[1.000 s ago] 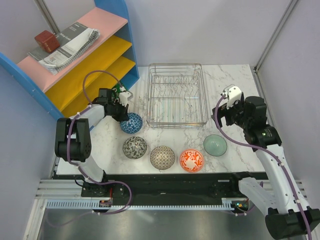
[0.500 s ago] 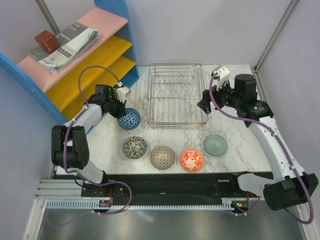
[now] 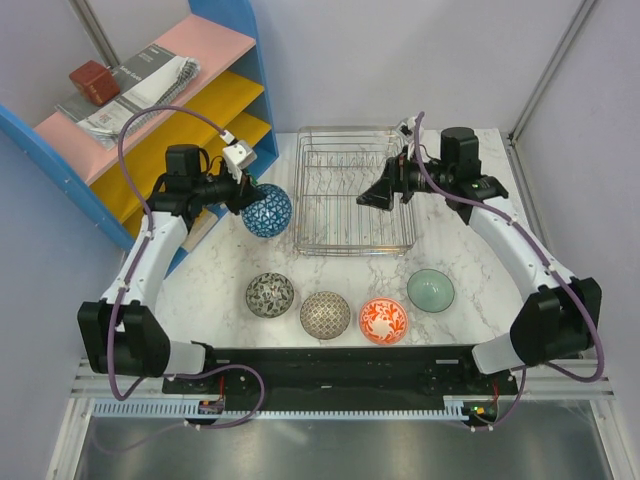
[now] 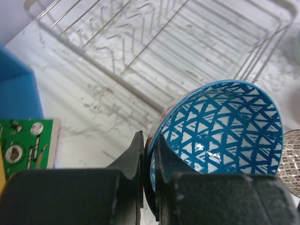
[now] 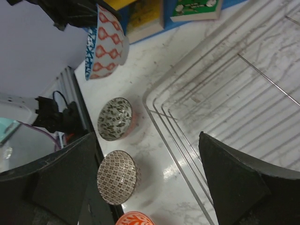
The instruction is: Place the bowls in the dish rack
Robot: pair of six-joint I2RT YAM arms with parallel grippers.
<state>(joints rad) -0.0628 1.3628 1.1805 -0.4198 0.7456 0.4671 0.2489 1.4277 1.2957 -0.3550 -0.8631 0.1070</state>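
The dish rack (image 3: pixel 355 190) sat at upper centre of the worktop (image 3: pixel 470 290), the shelf (image 3: pixel 150 110) at upper left, the raised bowl (image 3: pixel 270 212) in the left claw (image 3: pixel 248 196) just left of the rack, and a row of four bowls (image 3: pixel 326 314) below, across lower centre.

One blue bowl (image 3: pixel 267 210) is hanging above the table (image 3: pixel 460 250) toward its left edge. One dark grey bowl (image 3: pixel 270 295), one beige-grey bowl (image 3: pixel 325 314), one red-orange bowl (image 3: pixel 383 320) and one pale green bowl (image 3: pixel 430 289) are sitting in a row along the near edge, making five in all. One dish rack (image 3: pixel 355 249) is standing by the far edge. One shelf unit (image 3: pixel 190 105) is standing off the far-left corner, carrying one red block (image 3: pixel 90 78).
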